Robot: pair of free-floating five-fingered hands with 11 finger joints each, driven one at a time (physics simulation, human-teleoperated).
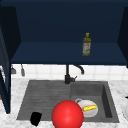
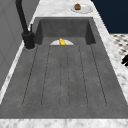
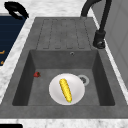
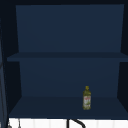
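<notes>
Front view: the left hand point(image 1: 35, 118) hangs at 7 o'clock, over the front rim of the sink point(image 1: 25, 100) by the drainboard. It reads as a dark lump, so I cannot tell whether its fingers are straight or curled. The red ball point(image 1: 67, 115) sits at its 3 o'clock, near but apart. At the ball's 3 o'clock a white plate point(image 1: 93, 113) with a corn cob point(image 1: 90, 108) lies in the basin. The faucet point(image 1: 67, 77) stands at the ball's 12 o'clock.

Left side view: a hand point(image 2: 125, 60) shows at 3 o'clock, off the counter's front edge.

Right side view: a hand point(image 3: 15, 10) hovers at 11 o'clock, beyond the drainboard's front corner. A small red item, too small to be the ball, lies at the plate's 10 o'clock.

Upper view: an olive oil bottle point(image 4: 86, 98) stands at 5 o'clock on the lowest shelf.

The risk, as I judge it, is that a round ball rolls at any glancing touch. A sweep toward 3 o'clock could send it against the plate and shift the cob.
</notes>
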